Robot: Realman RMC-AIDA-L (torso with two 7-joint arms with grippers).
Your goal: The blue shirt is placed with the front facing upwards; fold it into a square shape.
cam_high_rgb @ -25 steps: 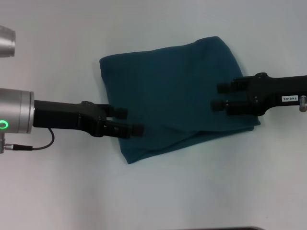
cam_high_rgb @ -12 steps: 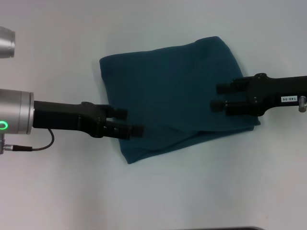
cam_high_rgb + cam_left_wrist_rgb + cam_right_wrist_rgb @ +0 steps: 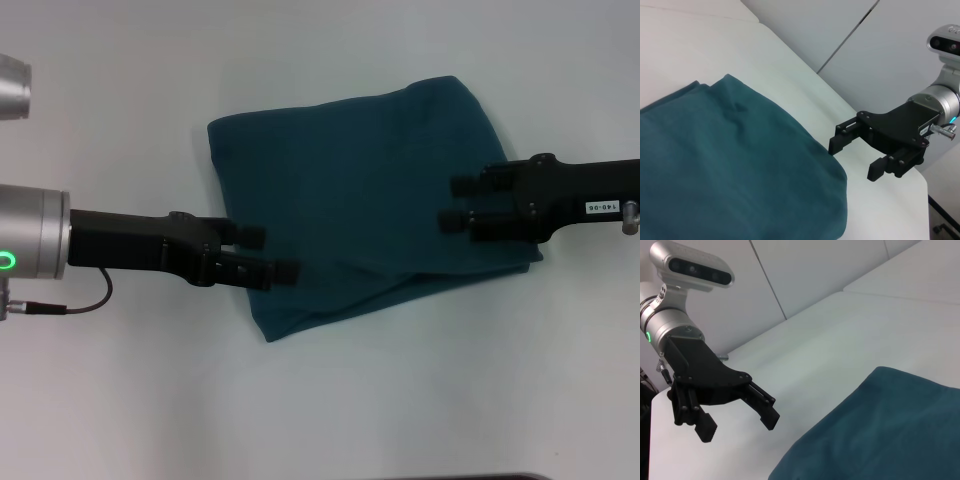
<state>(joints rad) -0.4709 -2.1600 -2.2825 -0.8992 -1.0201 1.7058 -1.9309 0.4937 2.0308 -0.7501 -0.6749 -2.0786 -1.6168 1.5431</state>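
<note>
The blue shirt (image 3: 360, 195) lies folded into a rough square on the white table (image 3: 330, 400), plain fabric up, with a loose fold along its near edge. My left gripper (image 3: 270, 252) is open over the shirt's left edge and holds nothing. My right gripper (image 3: 458, 202) is open over the shirt's right part, also holding nothing. The left wrist view shows the shirt (image 3: 730, 165) with the right gripper (image 3: 857, 157) hovering by its edge. In the right wrist view the left gripper (image 3: 737, 422) hangs beside the shirt (image 3: 890, 430).
White table surface (image 3: 120, 120) surrounds the shirt on all sides. A silver cylindrical part of the robot (image 3: 12, 88) shows at the far left. A pale wall (image 3: 880, 45) rises behind the table edge.
</note>
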